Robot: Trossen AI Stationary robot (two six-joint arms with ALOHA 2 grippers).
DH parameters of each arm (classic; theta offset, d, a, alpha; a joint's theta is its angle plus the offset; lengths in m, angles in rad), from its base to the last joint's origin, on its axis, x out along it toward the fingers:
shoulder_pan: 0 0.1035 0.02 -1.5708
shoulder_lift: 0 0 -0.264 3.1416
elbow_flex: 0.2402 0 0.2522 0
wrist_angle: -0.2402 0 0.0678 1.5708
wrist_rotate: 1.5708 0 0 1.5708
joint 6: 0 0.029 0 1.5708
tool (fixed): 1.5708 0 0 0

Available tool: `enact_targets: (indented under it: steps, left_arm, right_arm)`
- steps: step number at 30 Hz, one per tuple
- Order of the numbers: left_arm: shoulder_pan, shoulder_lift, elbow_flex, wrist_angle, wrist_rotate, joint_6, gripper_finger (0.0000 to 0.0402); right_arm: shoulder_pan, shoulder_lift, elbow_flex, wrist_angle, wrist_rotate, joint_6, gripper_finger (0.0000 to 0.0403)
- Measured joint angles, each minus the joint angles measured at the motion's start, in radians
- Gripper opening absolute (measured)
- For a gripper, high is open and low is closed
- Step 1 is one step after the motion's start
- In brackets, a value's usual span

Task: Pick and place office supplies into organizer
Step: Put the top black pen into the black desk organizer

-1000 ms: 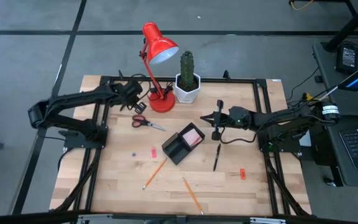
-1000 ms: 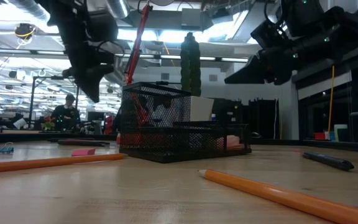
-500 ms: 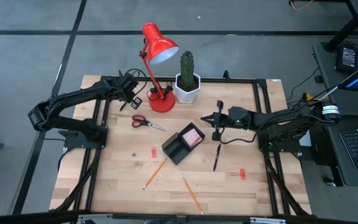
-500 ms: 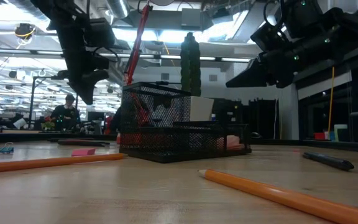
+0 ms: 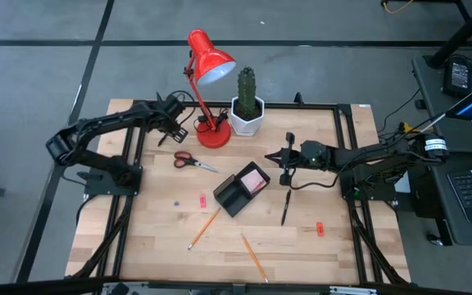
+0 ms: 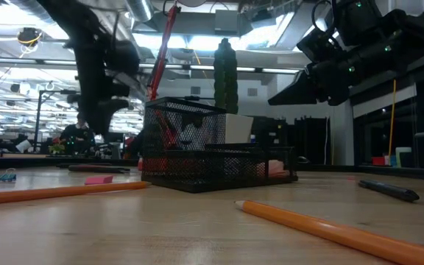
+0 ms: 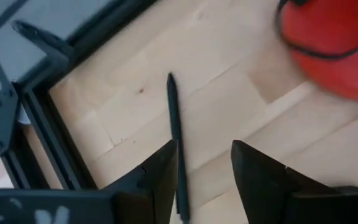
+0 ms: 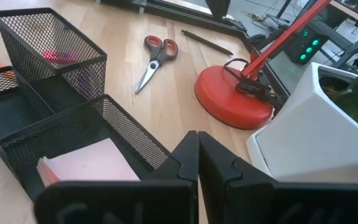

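Note:
My left gripper is open and slants down over a black pen lying on the wood at the far left, beside the red lamp's base. The pen runs between its fingers, close to one of them; I cannot tell whether it touches. My right gripper hangs shut and holds nothing, just right of the black mesh organizer, which holds a pink sticky-note pad. On the table lie red-handled scissors, two orange pencils, a second black pen, and small pink and red pieces.
The red desk lamp and the cactus in its white pot stand at the far middle, close to my left gripper. A black frame rail runs along the table's far left corner. The two orange pencils lie in front of the organizer.
My left gripper has sunk toward the table at the far left by the lamp's base, swinging a little toward the table's left edge, and has opened. My right arm has kept still.

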Motion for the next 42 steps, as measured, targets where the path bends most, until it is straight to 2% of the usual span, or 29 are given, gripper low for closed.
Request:
enact_targets:
  steps: [5,10,17,22,31,42]
  left_arm:
    - [0.061,0.091,0.0,0.042,0.001,0.051,0.0144]
    - [0.132,0.172,0.0,0.106,0.112,0.104,0.0145]
    - [0.197,0.239,0.0,0.131,0.127,0.129,0.0146]
    - [0.213,0.256,0.0,0.141,0.185,0.133,0.0146]
    - [0.214,0.312,0.004,0.173,0.172,0.196,0.0146]
    - [0.208,0.314,0.003,0.16,0.167,0.22,0.0143]
  right_arm:
    - [0.0,0.0,0.0,0.0,0.0,0.0,0.0008]
    - [0.0,0.0,0.0,0.0,0.0,0.0,0.0008]
    - [0.0,0.0,0.0,0.0,0.0,0.0,0.0008]
    - [-0.003,0.0,0.0,-0.001,0.0,0.0,0.0008]
    - [-0.016,0.0,0.0,-0.003,0.0,0.0,0.0008]
    - [-0.016,0.0,0.001,-0.003,0.0,0.0,0.0008]
